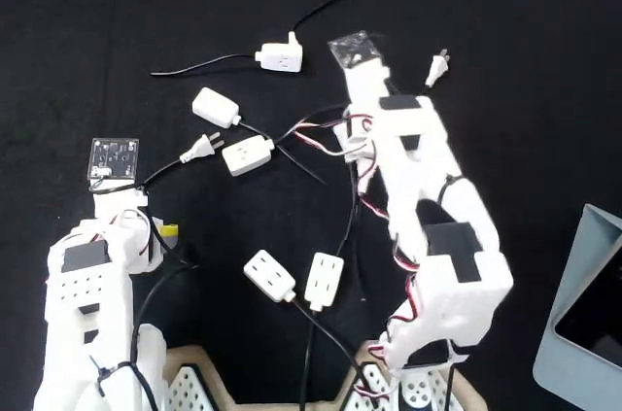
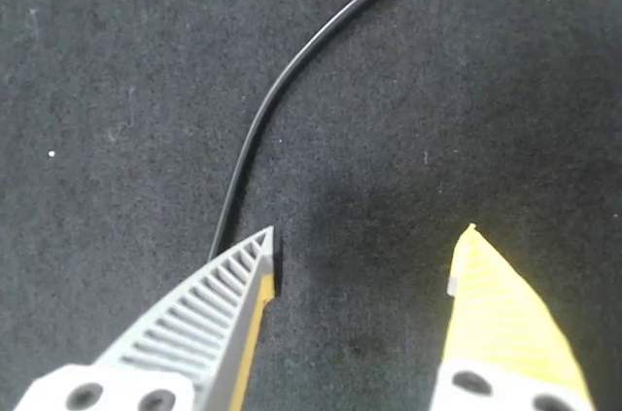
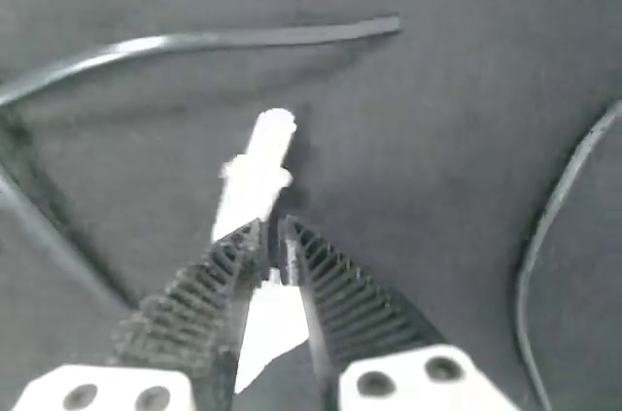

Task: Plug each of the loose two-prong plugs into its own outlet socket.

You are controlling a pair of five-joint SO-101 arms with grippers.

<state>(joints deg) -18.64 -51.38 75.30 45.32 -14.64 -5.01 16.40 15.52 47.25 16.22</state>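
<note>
1. Right gripper. My right gripper (image 3: 273, 226) has its jaws pressed nearly together, holding nothing, above a white plug (image 3: 258, 168). The plug body runs beneath the two ribbed fingers, and its rounded end sticks out past the tips.

2. Right arm pose. In the high view my right arm (image 1: 428, 197) stretches almost straight from its base at the lower centre-right of the frame, diagonally up to the top centre. The gripper ends there, above the black table (image 1: 544, 61). It sits between a single outlet (image 1: 280, 57) at the upper centre-left and a pronged plug (image 1: 437, 68) just to the right. The pronged plug lies apart from the gripper.

3. Left gripper. My left gripper (image 2: 369, 231) has its jaws spread wide, one finger grey and the other a yellow finger (image 2: 496, 304), with nothing between them. A black cable (image 2: 262, 119) curves across the table surface and runs up to the grey fingertip.

4. Left arm pose. My left arm (image 1: 87, 294) stands at the lower left of the high view, folded short, with its wrist bent down toward the table.

5. Surroundings. A corded plug (image 1: 201, 148) lies left of centre. Its prongs point toward an outlet block (image 1: 247, 154) just beside it and are not inserted. Two paired outlets (image 1: 296, 278) lie side by side at the lower centre. A grey bin (image 1: 583, 304) stands at the right edge.
</note>
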